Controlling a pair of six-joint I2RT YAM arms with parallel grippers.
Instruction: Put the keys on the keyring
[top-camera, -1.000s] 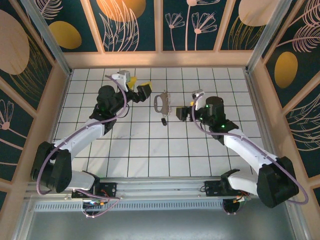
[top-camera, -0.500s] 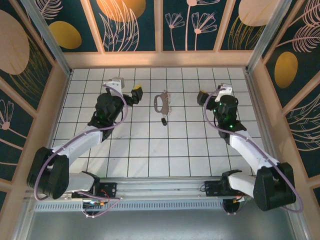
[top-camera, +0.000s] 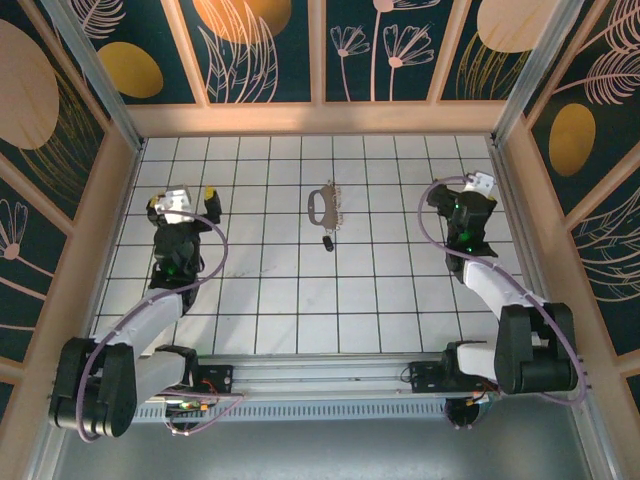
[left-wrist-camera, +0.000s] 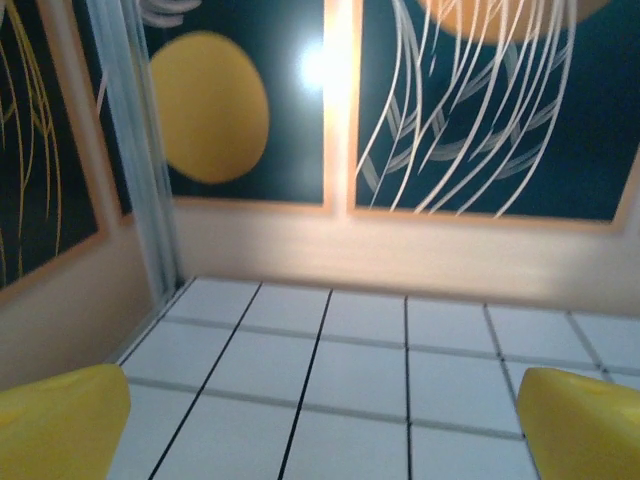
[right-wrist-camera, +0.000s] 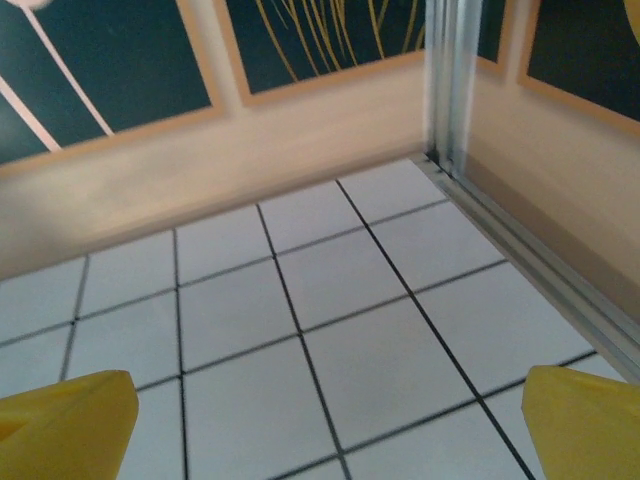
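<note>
keyring (top-camera: 318, 204) mid table (top-camera: 400, 290), blk-head key (top-camera: 328, 242) nr it

Silvery keyring (top-camera: 318, 207), blk-headed key (top-camera: 328, 242), white tile floor (top-camera: 300, 290) w/ dark grid, teal walls (top-camera: 270, 75) w/ yellow discs

White tiled floor (top-camera: 300, 300) lying flat, black grout lines (top-camera: 299, 262) crossing it. Wooden skirting (top-camera: 320, 118) edging the floor. Teal panels (top-camera: 285, 75) standing round the floor on three sides, carrying orange discs (top-camera: 130, 68) and pale leaf drawings (top-camera: 350, 45). Light glaring off one panel.
</note>
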